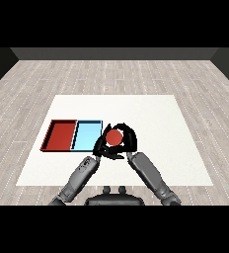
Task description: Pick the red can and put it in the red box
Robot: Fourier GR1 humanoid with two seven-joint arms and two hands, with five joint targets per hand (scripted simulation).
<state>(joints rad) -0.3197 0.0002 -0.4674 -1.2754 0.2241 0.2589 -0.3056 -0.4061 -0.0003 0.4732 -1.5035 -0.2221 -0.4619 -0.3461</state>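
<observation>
Red can (115, 137), seen end-on and upright, sits grasped in the curled right hand (128, 138) just beside the light blue tray's (87, 134) right edge; the red tray (61, 134) lies farther left, left hand (101, 147) alongside, state unclear.

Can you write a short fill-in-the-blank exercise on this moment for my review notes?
1. The red can is held in the robot's ____ hand.
2. The red tray lies to the ____ of the light blue tray in the head view.
3. Both trays hold ____ cans.
4. The can is just to the right of the ____ tray.

Missing words: right; left; no; light blue
</observation>
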